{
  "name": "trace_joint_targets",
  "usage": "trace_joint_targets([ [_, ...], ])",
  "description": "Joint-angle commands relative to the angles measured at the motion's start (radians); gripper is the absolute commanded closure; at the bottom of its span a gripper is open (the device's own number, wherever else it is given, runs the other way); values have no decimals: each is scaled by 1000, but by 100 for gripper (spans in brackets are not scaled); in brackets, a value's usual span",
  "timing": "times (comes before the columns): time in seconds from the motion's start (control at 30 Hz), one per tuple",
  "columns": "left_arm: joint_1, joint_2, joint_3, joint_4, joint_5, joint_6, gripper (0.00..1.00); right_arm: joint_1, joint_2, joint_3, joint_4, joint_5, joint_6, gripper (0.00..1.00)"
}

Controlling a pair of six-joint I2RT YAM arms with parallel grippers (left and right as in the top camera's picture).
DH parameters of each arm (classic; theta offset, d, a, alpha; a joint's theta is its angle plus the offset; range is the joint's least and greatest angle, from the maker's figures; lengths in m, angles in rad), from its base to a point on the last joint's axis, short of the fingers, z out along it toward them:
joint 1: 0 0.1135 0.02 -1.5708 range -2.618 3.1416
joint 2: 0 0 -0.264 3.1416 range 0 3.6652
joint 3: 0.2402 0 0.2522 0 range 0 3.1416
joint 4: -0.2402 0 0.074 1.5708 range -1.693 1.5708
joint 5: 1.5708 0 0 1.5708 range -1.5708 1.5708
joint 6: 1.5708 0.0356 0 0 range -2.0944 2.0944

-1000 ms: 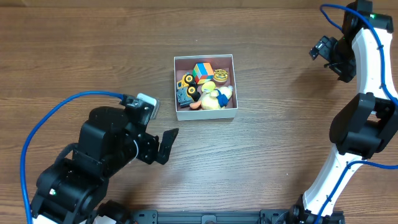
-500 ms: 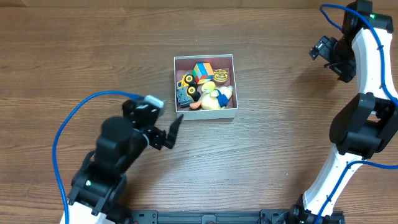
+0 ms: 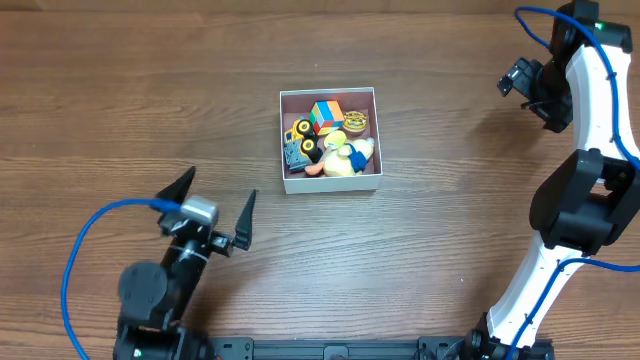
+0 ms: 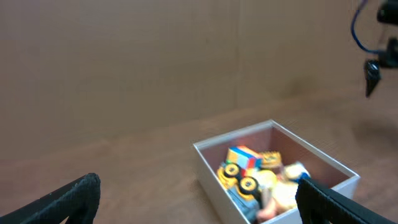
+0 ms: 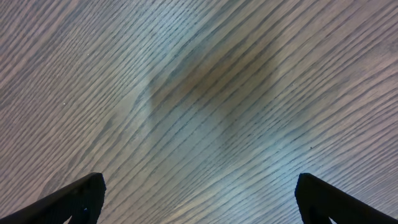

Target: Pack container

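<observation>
L gripper backed off, box looks packed.
Left gripper [image 3: 222,183] has pulled back from beside the box [image 3: 330,184] to its lower-left, jaws now spread wide, empty. Box sits mid-table [image 3: 450,250] with toys [image 3: 328,138] heaped inside, none seen outside it, so packing prob. done. Right gripper [image 5: 199,182] is far right of box, wide open, idle.

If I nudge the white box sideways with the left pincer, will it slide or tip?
The box is low and wide, so it would probably slide on the wooden table rather than tip. Its thin walls may flex if pushed near the rim. The toys piled inside likely add weight.
</observation>
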Motion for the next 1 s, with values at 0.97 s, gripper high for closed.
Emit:
trace_joint_targets([
  [0.97,155,-285,-276,-50,-43,21,0,2,-5,-2,3,2,-2,0],
])
